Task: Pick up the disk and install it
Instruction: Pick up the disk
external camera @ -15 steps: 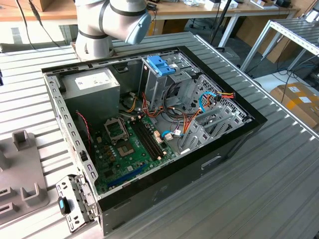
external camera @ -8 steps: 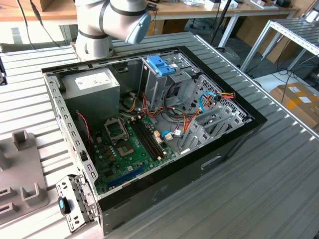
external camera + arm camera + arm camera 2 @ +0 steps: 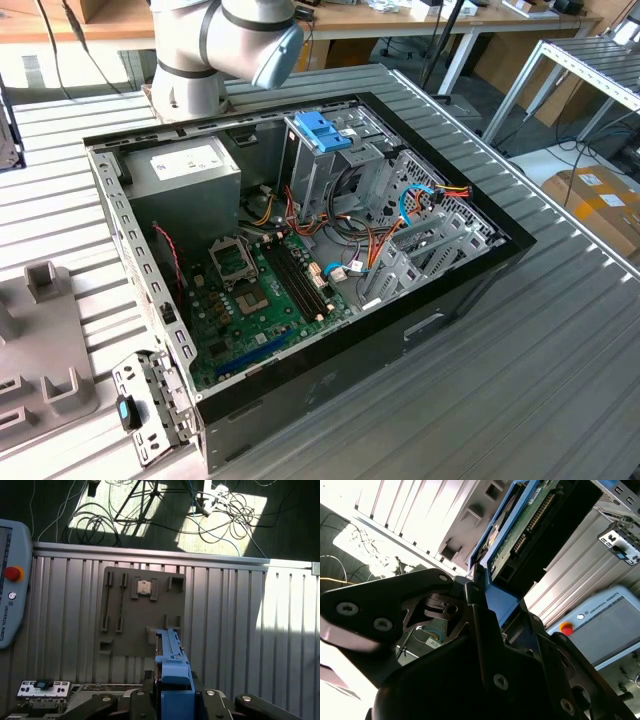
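While suspended above grey fixture plate [image 3: 125,630], holds disk [image 3: 540,525] clamped edge-on in gripper [image 3: 482,590], apparently by blue rail [image 3: 172,655].

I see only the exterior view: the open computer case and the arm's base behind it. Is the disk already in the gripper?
Observer: Yes. In the first wrist view the gripper is shut on the disk.
Operator: Where is the disk held?
Observer: Over the grey fixture plate, which lies on the ribbed table.
Operator: Which side of the disk can you see?
Observer: In the second wrist view its green circuit board faces the camera.
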Controlling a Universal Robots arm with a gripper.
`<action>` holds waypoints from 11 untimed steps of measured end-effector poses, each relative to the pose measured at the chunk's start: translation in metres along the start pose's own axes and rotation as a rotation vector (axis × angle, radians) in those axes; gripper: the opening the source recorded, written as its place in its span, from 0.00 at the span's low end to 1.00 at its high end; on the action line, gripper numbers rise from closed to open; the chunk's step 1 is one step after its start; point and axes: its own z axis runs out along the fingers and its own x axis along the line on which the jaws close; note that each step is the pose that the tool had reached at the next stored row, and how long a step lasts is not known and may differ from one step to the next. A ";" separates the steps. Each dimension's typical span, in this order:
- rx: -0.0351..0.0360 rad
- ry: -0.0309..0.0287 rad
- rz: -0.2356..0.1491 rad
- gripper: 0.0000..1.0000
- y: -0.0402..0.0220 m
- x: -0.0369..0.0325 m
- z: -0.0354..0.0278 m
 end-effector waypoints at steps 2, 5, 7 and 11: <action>0.0000 0.0000 0.000 0.37 -0.0025 0.0001 -0.0001; 0.0001 0.0000 0.000 0.37 -0.0059 0.0003 -0.0002; 0.0001 0.0000 0.000 0.37 -0.0078 0.0004 -0.0003; 0.0000 0.0000 0.000 0.37 -0.0124 0.0005 -0.0005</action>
